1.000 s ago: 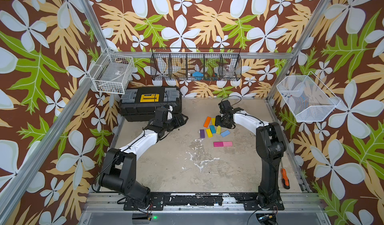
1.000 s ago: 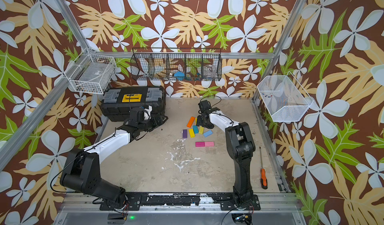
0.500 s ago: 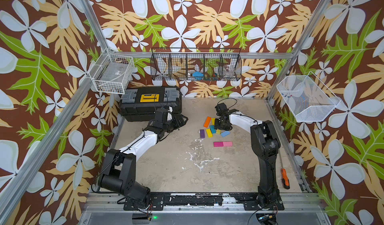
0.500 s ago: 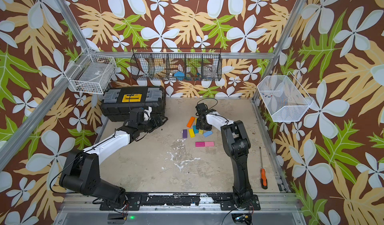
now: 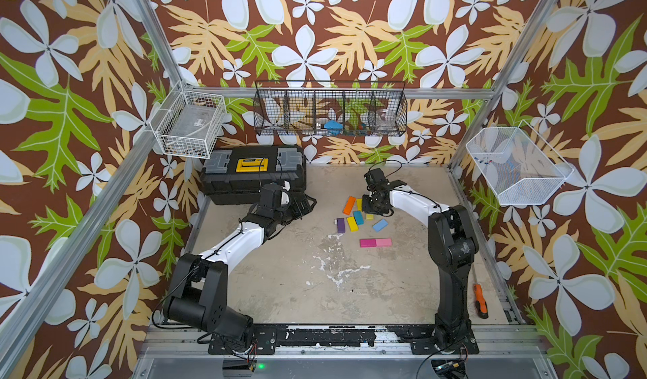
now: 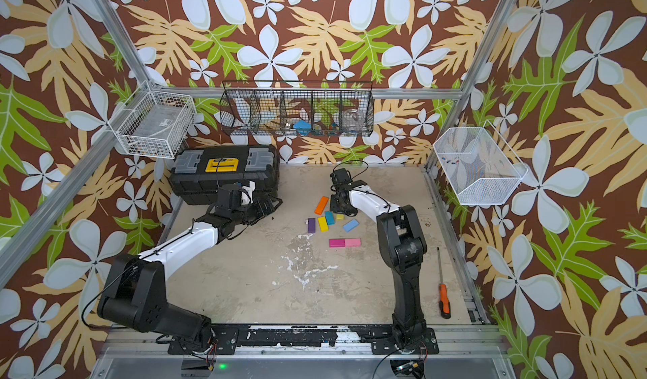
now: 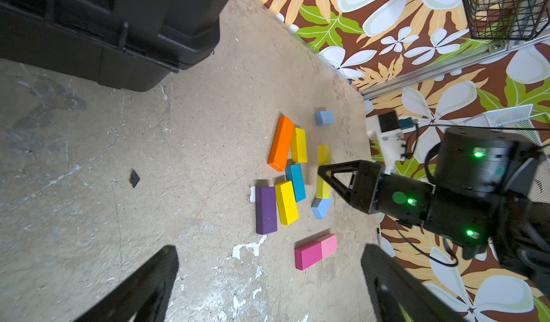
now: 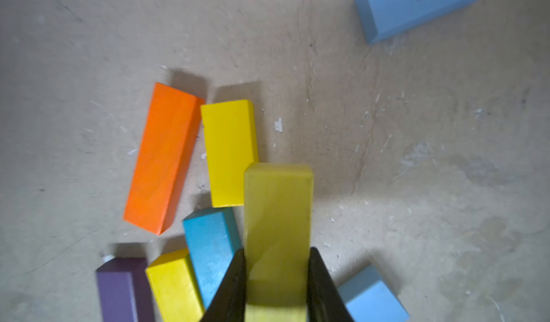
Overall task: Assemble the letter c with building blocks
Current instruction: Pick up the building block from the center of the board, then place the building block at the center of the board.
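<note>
The right claw is shut tight on a yellow block sticking out past its tips, just beside a teal block in the bunch of blocks right of the middle in a top view, while the left claw is wide open, empty.

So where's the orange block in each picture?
In a top view: orange block, cluster's far side.
In a top view: same place.
Left wrist view: near the middle.
Right wrist view: left of the middle.
Shared landmark: teal block near its end.
</note>
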You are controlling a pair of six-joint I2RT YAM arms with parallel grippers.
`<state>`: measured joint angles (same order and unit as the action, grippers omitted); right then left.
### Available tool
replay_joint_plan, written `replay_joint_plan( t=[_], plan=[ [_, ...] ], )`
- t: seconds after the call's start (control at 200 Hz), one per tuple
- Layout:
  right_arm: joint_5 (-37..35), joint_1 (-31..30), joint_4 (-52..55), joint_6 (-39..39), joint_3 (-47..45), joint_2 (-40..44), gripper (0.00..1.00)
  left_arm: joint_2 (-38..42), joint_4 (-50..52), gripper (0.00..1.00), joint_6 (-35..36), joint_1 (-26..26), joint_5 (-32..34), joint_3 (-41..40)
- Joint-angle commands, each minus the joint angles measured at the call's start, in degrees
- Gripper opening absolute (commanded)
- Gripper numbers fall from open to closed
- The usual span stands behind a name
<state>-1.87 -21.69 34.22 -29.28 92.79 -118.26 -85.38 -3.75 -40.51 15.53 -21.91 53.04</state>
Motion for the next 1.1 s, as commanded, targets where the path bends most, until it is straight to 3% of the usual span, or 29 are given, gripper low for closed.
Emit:
replay_joint_plan(
  t=[0.0,0.23,0.4,0.636,0.846,1.096],
  plan=[
    [1.1,0.0,-0.4,0.6,0.0,2.6,0.00,0.7,-1.2,1.00,-0.2,-0.1,-0.3,-0.4],
    [3.4,-1.8,-2.0,0.9,-7.6,12.6,0.00,2.3,-0.1,1.00,-0.1,-0.1,-0.9,-0.7],
    [1.6,-6.8,-3.7,0.5,-19.4,23.0,0.00,4.2,0.7,1.00,0.1,-0.1,-0.7,-1.6],
    [1.0,-12.5,-6.0,-5.6,-35.3,35.0,0.00,5.5,0.7,1.00,-0.5,0.0,-0.4,-2.8],
    [0.2,-18.1,-7.4,-9.3,-42.0,35.9,0.00,6.1,0.8,1.00,-0.6,-0.1,-0.2,-3.3],
    [-0.7,-20.0,-9.0,-10.6,-44.5,32.9,0.03,6.8,1.2,1.00,-0.6,-0.1,0.0,-3.4]
  ],
)
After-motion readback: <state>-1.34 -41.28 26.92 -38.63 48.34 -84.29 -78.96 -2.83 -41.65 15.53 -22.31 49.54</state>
